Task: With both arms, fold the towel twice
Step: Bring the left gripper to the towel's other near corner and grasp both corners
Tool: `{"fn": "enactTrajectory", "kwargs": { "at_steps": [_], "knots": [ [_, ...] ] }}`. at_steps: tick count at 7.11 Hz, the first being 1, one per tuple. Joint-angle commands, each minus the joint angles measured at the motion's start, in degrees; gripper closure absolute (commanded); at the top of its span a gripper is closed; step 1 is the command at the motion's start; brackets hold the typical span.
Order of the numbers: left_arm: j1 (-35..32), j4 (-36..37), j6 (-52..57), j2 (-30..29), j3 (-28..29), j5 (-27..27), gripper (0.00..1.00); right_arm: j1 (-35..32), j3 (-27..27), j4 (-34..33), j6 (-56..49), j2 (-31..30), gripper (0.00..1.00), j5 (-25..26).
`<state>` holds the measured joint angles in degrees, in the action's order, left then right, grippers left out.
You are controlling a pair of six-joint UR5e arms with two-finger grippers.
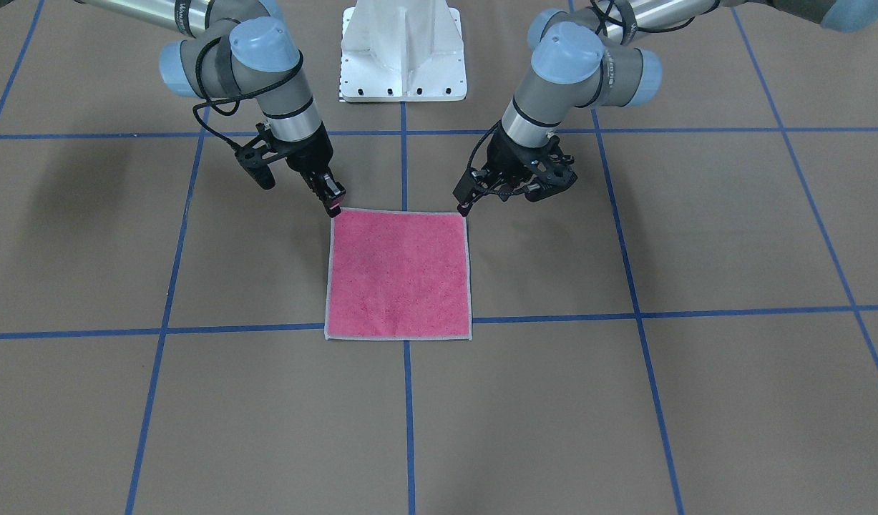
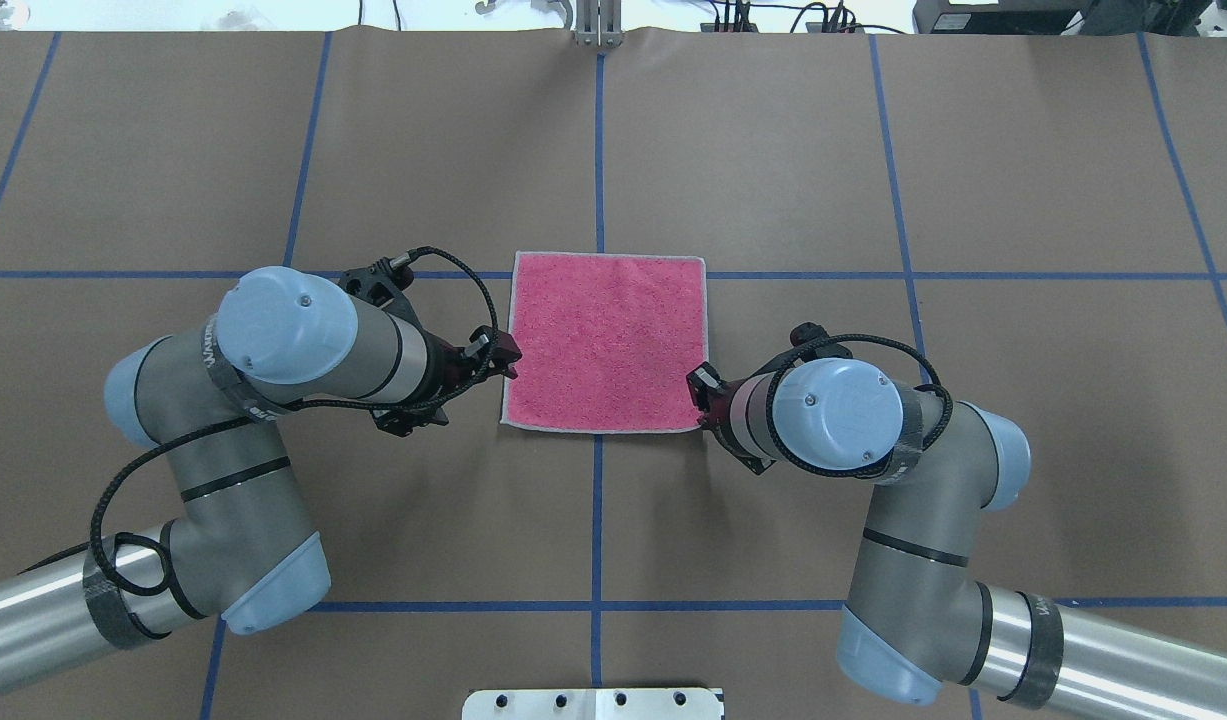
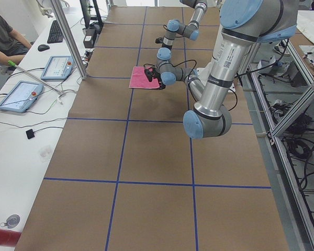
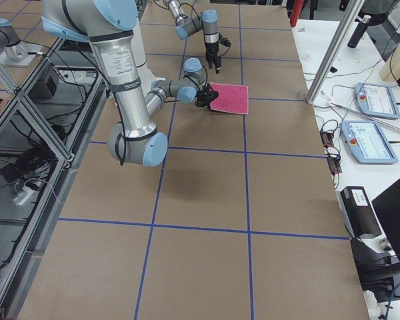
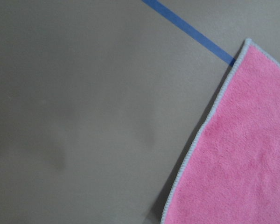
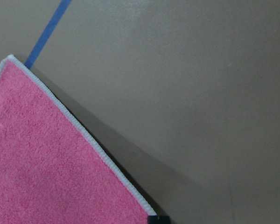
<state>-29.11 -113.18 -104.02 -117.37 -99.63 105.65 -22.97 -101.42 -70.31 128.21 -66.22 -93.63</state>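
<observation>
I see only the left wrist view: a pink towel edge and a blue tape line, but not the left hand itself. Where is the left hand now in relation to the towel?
Observer: In the front-facing view the left hand has its tip at a corner of the towel, on the edge nearest the robot.
Operator: And where is the right hand?
Observer: The right hand is at the other corner of that same edge.
Operator: Is the towel already folded?
Observer: No. The overhead view shows one full square, pink face up, with no fold made yet.
</observation>
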Motion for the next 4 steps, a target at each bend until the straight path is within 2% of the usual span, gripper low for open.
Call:
{"fn": "enactTrajectory", "kwargs": {
  "at_steps": [1, 3, 4],
  "knots": [
    [1.1, -1.7, -1.5, -0.5, 0.8, -2.8, 0.00, 0.0, -0.2, 0.0, -0.1, 0.1, 1.00, -0.2],
    [1.9, -6.9, -3.8, -0.5, 3.4, -4.3, 0.01, 0.0, -0.3, -0.1, -0.1, 0.0, 1.00, -0.3],
    [2.3, -7.2, -4.5, -0.5, 4.0, -4.4, 0.02, 0.0, -0.3, -0.1, -0.1, 0.0, 1.00, -0.3]
  ]
}}
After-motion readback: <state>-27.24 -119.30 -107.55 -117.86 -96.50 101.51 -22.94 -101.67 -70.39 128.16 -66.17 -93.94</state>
